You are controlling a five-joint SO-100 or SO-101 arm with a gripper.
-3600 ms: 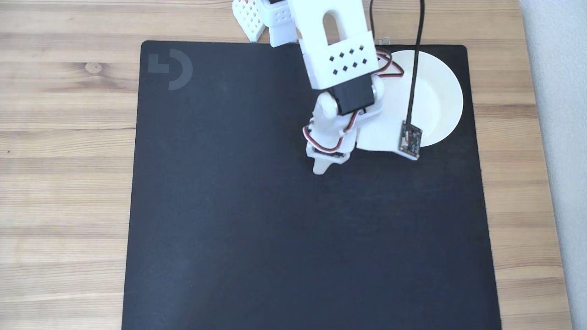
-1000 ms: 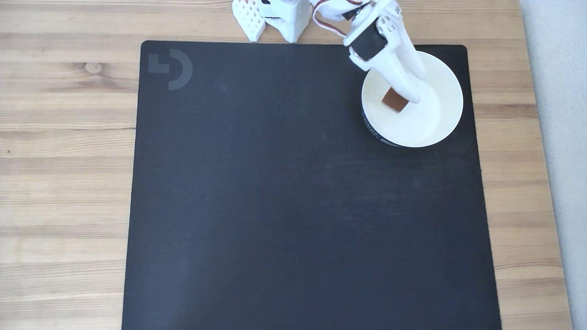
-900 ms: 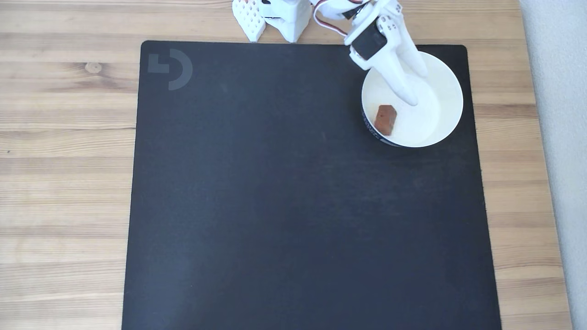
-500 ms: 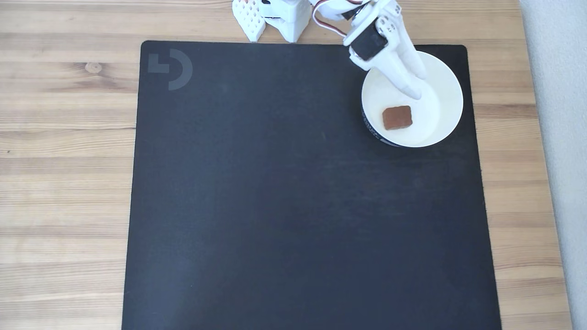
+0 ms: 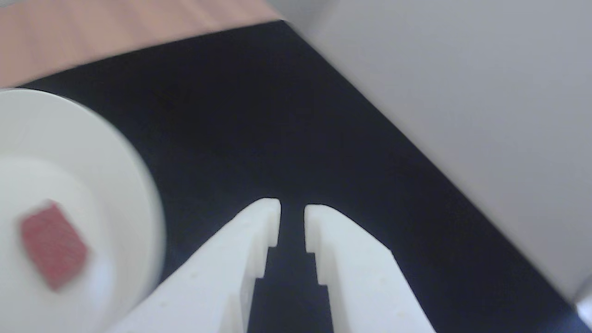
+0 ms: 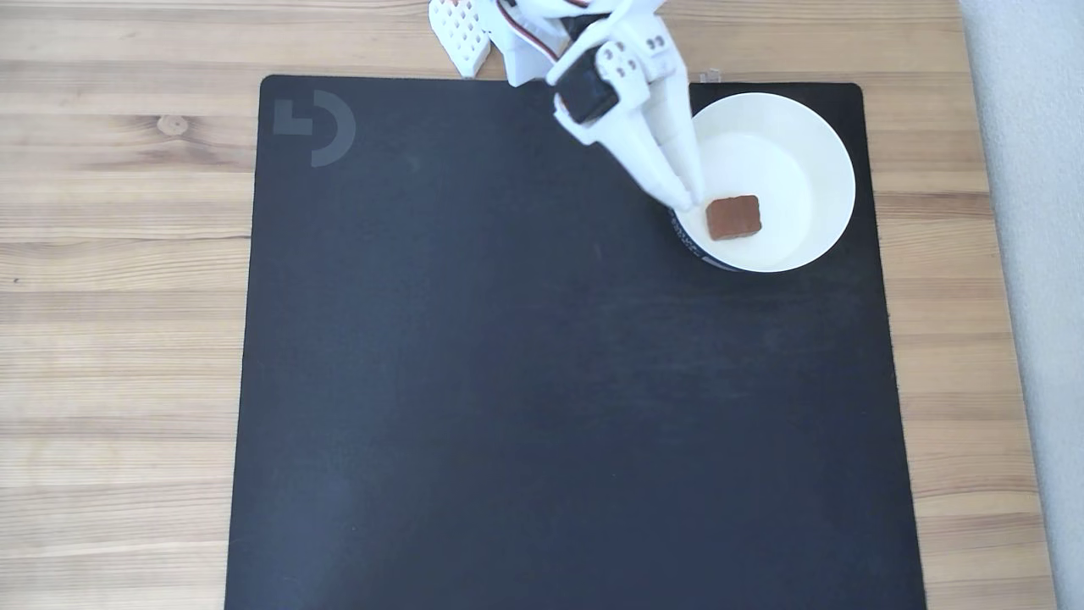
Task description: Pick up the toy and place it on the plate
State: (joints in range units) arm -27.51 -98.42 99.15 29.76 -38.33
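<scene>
Surface: a light wooden bench (image 6: 127, 254) carries a large black mat (image 6: 508, 381) with a faint grey logo (image 6: 315, 127) in its upper left corner in the fixed view; a pale grey strip runs down the right edge of that view.

Plate: the white plate (image 6: 826, 169) stands on the mat near its upper right corner in the fixed view, a dark band showing on its outer lower left wall. In the wrist view the plate (image 5: 92, 152) sits at the left edge, blurred.

Toy: the reddish-brown toy (image 6: 733, 217) lies inside the plate, on the lower left part of its white floor, free of the gripper. In the wrist view the toy (image 5: 53, 245) is a soft red patch in the plate.

Gripper: the white gripper (image 6: 688, 203) reaches down from the arm base at the top of the fixed view, its tips over the plate's left rim, just beside the toy. In the wrist view the gripper (image 5: 292, 213) has its two fingers close together with a narrow gap and nothing between them; it seems to hang over the mat rather than the plate, though the blur makes that uncertain.

Arm base: white parts (image 6: 487, 34) sit at the top edge of the fixed view, on the wood beyond the mat.
</scene>
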